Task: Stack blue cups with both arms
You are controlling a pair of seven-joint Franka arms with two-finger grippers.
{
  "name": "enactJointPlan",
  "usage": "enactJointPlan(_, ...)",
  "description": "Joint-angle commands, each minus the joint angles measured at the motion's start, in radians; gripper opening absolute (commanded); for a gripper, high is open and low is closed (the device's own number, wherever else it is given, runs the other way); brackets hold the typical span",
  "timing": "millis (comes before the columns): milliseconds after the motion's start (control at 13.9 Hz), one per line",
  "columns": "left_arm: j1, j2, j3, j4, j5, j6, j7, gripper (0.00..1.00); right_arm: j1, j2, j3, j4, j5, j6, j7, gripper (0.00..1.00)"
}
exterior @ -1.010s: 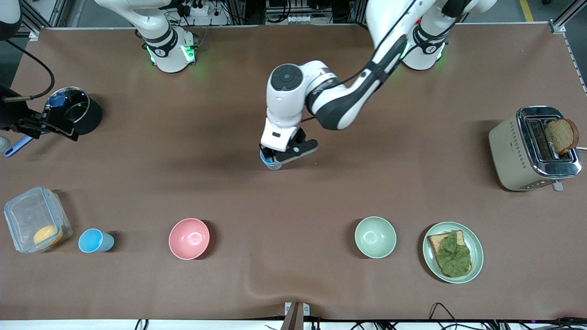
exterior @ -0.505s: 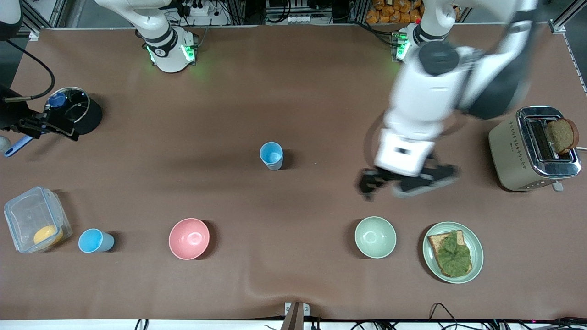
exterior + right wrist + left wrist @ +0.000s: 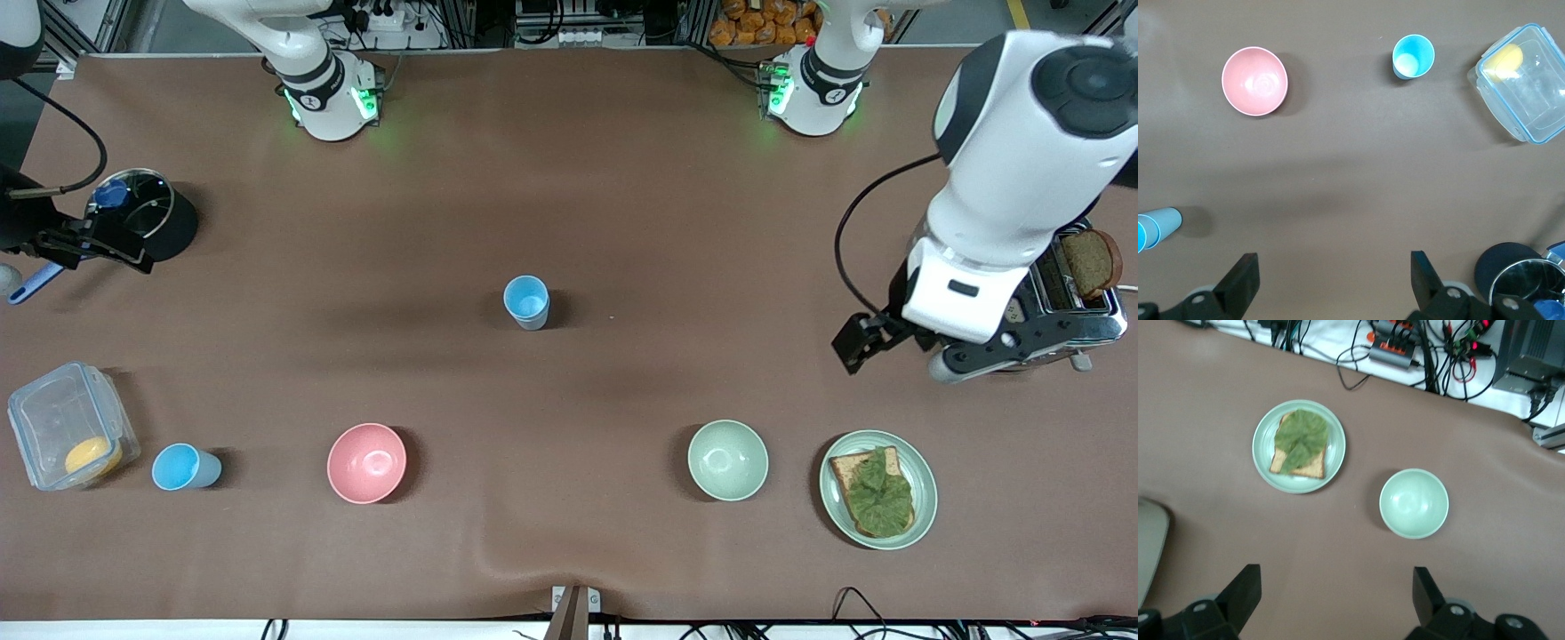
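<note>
1. Centrally, a stack of blue cups point(image 3: 526, 301) is standing upright on the brown table point(image 3: 622, 222), well apart from the pink bowl point(image 3: 366, 462), which is lying nearer the front camera.
2. A single sky-blue cup point(image 3: 184, 467) is standing beside the pink bowl, toward the right arm's end of the table, just beside a clear container point(image 3: 69, 425).
3. The right wrist view is showing the central stack point(image 3: 1155, 228) as two nested cups, which the front view is not making plain.
4. The left gripper point(image 3: 898, 348) is hanging empty with fingers spread, over the table beside the toaster point(image 3: 1036, 289).
5. Its wrist view is looking down on the green bowl point(image 3: 1413, 503) and the plate of toast point(image 3: 1299, 446).
6. The right gripper point(image 3: 1331, 283) is also hanging empty with fingers spread wide, well above the table; the front view is showing it at its left edge.
7. The right wrist view is also showing the dark pot point(image 3: 1515, 273) from above beside that gripper.
</note>
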Motion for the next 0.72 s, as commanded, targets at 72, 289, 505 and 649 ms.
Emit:
enactJointPlan(72, 0.068, -0.057, -0.010, -0.034, -0.078, -0.054, 0.091, 1.00, -0.005, -0.013, 0.006, -0.011, -0.013, 0.003, 0.006, 1.00)
enactJointPlan(289, 0.083, -0.098, -0.001, -0.031, -0.094, -0.129, 0.175, 1.00, -0.005, -0.013, 0.006, -0.011, -0.013, 0.003, 0.006, 1.00)
enactJointPlan(505, 0.055, -0.165, 0.156, -0.058, -0.228, -0.203, 0.342, 1.00, -0.005, -0.013, 0.006, -0.011, -0.013, 0.002, 0.006, 1.00)
enactJointPlan(649, 0.048, -0.188, 0.220, -0.113, -0.246, -0.214, 0.453, 1.00, -0.005, -0.013, 0.006, -0.011, -0.013, 0.002, 0.006, 1.00)
